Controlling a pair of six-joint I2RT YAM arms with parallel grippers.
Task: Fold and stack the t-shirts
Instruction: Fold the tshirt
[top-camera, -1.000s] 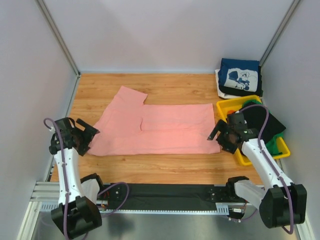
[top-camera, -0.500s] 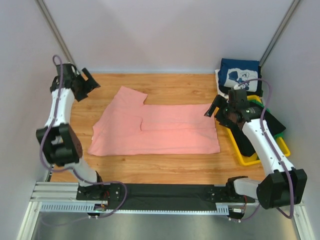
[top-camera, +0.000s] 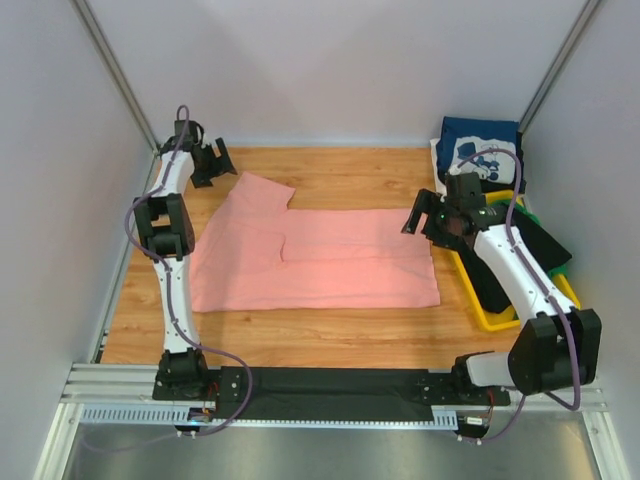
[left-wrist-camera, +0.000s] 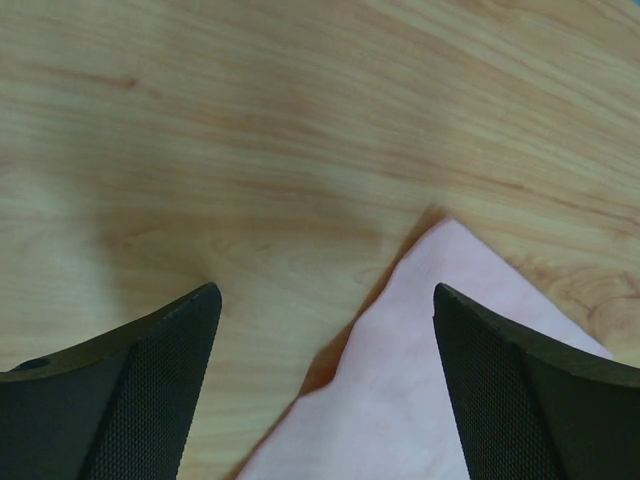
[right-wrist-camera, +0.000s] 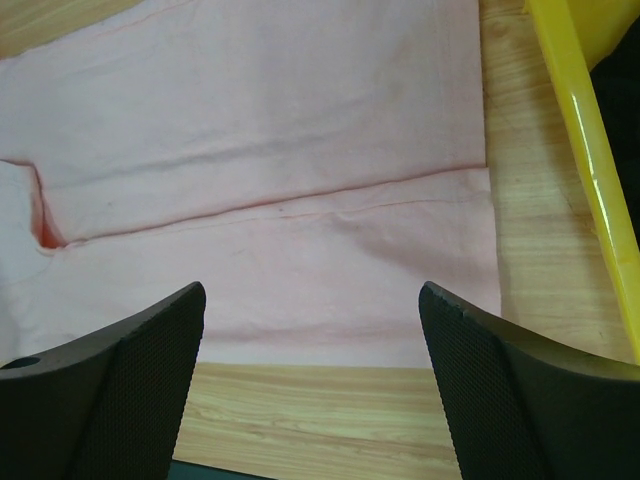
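Note:
A salmon-pink t-shirt (top-camera: 320, 260) lies half folded on the wooden table, one sleeve pointing to the back left. My left gripper (top-camera: 215, 160) is open and empty above that sleeve's tip (left-wrist-camera: 450, 330). My right gripper (top-camera: 420, 215) is open and empty above the shirt's right hem (right-wrist-camera: 300, 250). A folded navy t-shirt with a white print (top-camera: 480, 150) tops a white one (top-camera: 445, 180) at the back right. Black cloth (top-camera: 520, 245) and green cloth (top-camera: 545, 290) lie in the bin.
A yellow plastic bin (top-camera: 455, 212) stands at the right of the table, close beside my right arm; its rim shows in the right wrist view (right-wrist-camera: 580, 130). White walls close in the table on three sides.
Both arms have swung from the shirt's near corners to its far side: the left to the back-left sleeve, the right up along the right hem. The shirt has stayed put.

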